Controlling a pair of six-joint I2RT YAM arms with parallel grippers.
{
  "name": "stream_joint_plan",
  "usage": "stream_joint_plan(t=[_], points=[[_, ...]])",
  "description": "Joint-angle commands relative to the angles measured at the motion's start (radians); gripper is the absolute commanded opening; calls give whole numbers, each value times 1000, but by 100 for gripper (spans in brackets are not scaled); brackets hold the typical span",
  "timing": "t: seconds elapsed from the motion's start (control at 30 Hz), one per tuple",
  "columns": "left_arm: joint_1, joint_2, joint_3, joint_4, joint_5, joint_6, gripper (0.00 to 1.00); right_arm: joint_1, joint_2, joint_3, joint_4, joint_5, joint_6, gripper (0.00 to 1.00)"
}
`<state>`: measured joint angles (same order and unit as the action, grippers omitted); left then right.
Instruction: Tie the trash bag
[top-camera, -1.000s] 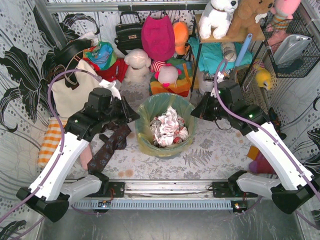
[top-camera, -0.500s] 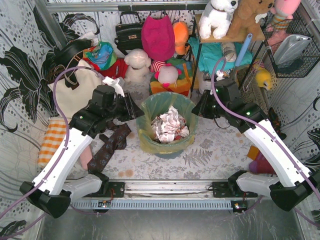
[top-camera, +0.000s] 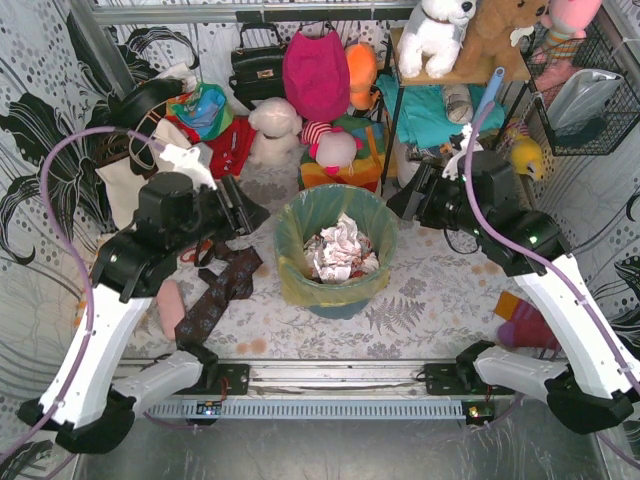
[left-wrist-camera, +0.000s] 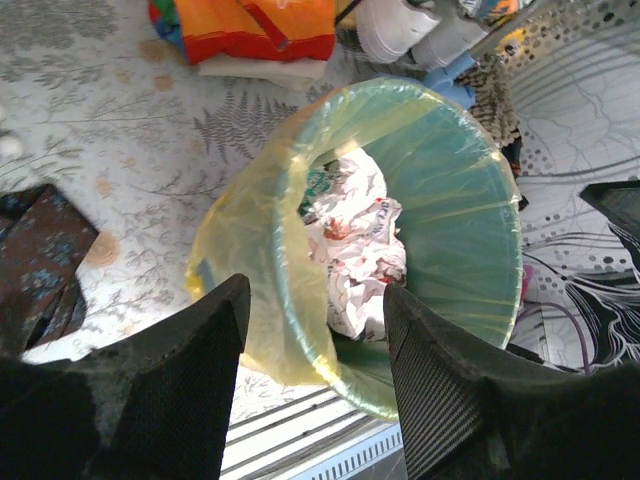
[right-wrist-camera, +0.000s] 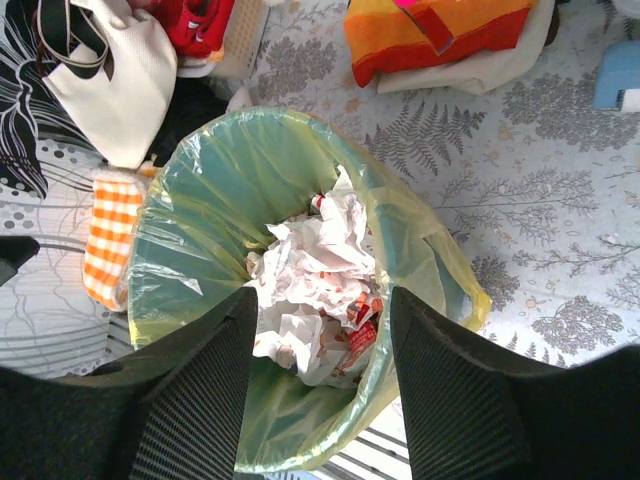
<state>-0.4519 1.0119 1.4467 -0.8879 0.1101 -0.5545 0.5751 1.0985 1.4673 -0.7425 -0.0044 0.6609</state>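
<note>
The translucent yellow trash bag (top-camera: 292, 282) lines the round teal bin (top-camera: 338, 308), its rim folded over the bin's edge. Crumpled white paper (top-camera: 338, 250) lies inside. My left gripper (top-camera: 240, 213) is open and empty, up left of the bin. In the left wrist view its jaws (left-wrist-camera: 315, 300) frame the bag's overhang (left-wrist-camera: 235, 270) and the paper (left-wrist-camera: 350, 250). My right gripper (top-camera: 405, 205) is open and empty, up right of the bin. In the right wrist view its jaws (right-wrist-camera: 322, 300) stand above the paper (right-wrist-camera: 320, 270) and the bag's rim (right-wrist-camera: 440, 260).
A cream tote bag (top-camera: 130, 185) and a dark patterned cloth (top-camera: 215, 290) lie left of the bin. Plush toys (top-camera: 275, 125), a pink bag (top-camera: 315, 70) and folded cloths (top-camera: 345, 160) crowd the back. A shelf (top-camera: 450, 75) and wire basket (top-camera: 585, 90) stand at right.
Both grippers have drawn back from the bin's rim, the left one to the left and the right one to the right and up. The bag and bin stay put.
</note>
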Motion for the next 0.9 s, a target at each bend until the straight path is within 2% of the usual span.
stream_joint_plan(t=[0.0, 0.1, 0.23, 0.37, 0.57, 0.87], points=[[-4, -74, -55, -72, -155, -58, 64, 7, -37, 42, -72, 68, -26, 56], [-4, -138, -171, -73, -212, -148, 63, 7, -57, 51, -105, 91, -24, 56], [-4, -237, -342, -30, -208, -244, 61, 6, -109, 51, -139, 114, -8, 56], [-4, -300, -513, 57, -158, -299, 59, 7, -156, 16, -156, 140, 6, 55], [-4, -367, -737, 294, -17, -329, 59, 6, -209, -52, -158, 155, 40, 54], [-3, -325, -869, 446, 51, -306, 57, 6, -219, -58, -176, 167, 49, 53]])
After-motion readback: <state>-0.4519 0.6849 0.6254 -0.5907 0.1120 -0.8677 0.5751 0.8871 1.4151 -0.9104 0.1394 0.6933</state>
